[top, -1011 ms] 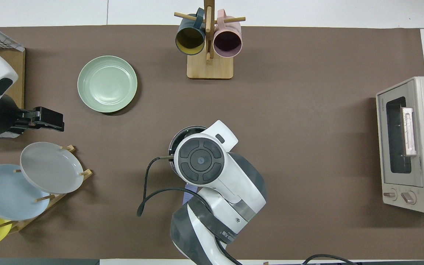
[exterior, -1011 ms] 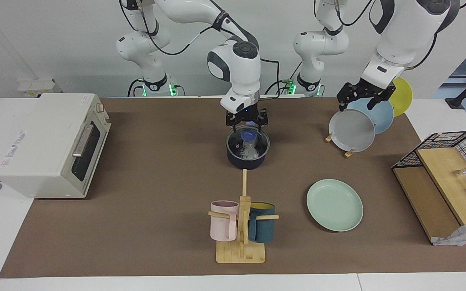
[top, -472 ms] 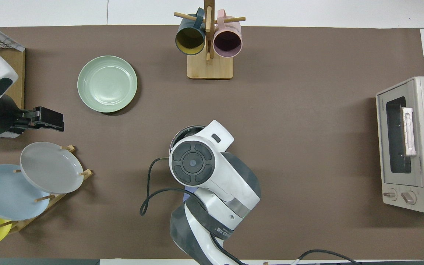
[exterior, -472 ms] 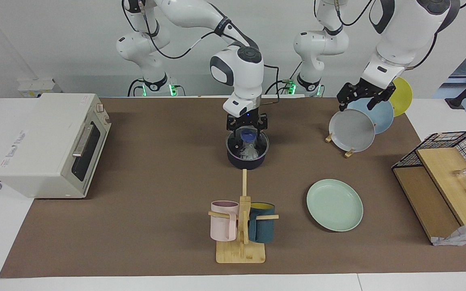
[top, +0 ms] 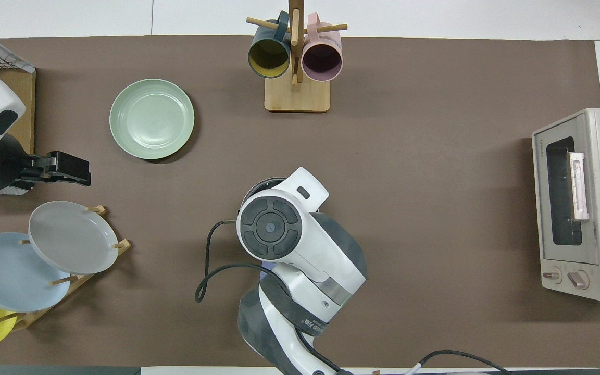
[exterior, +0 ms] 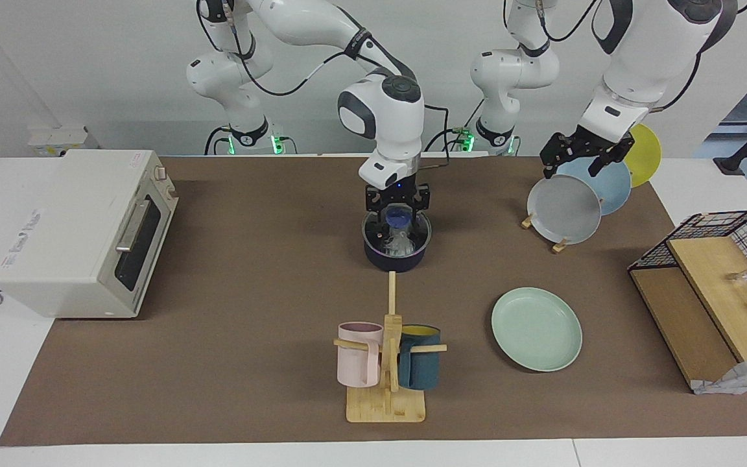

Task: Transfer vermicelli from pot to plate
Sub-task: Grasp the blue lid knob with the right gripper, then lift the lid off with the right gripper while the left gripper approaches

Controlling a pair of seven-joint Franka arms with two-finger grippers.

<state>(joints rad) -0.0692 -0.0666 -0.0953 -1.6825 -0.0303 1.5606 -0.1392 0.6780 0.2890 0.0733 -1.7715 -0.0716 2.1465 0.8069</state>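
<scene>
The dark navy pot [exterior: 394, 261] stands mid-table, toward the robots' end. The whitish vermicelli [exterior: 401, 245] lies inside it. Its blue handle [exterior: 401, 216] points toward the robots. My right gripper [exterior: 397, 209] hangs straight down over the pot. In the overhead view my right arm covers the pot except a bit of its rim [top: 264, 184]. The mint-green plate [exterior: 535, 329] [top: 151, 119] lies empty, farther from the robots, toward the left arm's end. My left gripper [exterior: 572, 162] [top: 68, 170] waits open above the plate rack.
A rack with grey [exterior: 565, 209], light blue and yellow plates stands near the left arm. A wooden mug tree [exterior: 386, 363] with a pink and a teal mug stands farther out than the pot. A toaster oven [exterior: 82, 227] and a wire basket [exterior: 711, 259] flank the table.
My right gripper has come down a little over the pot. The left arm has not moved.
</scene>
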